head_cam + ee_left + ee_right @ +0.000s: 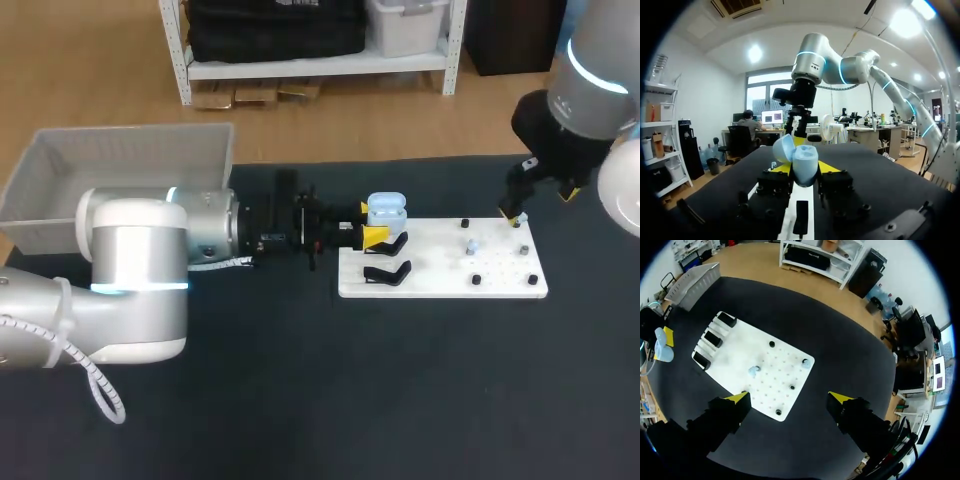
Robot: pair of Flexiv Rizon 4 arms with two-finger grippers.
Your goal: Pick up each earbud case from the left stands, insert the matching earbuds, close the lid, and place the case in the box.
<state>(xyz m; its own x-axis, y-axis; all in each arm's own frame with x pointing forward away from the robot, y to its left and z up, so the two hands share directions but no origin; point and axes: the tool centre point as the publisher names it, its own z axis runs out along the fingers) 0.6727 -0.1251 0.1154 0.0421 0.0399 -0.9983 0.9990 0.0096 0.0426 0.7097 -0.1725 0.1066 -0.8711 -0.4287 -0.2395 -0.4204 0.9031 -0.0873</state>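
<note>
You have bright, even overhead light; the white board (440, 272) ahead of the left gripper (374, 237) glares mildly, with soft shadows.

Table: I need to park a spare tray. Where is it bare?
The widest bare patch is the dark mat between the white board and the near edge. Crowded: the board's left end, with the stands and the left jaws holding the earbud case; the right jaws hang over its far right corner.

One blue earbud case (386, 210), three black stands (712, 338), one white board (440, 272), one box (120, 158).
</note>
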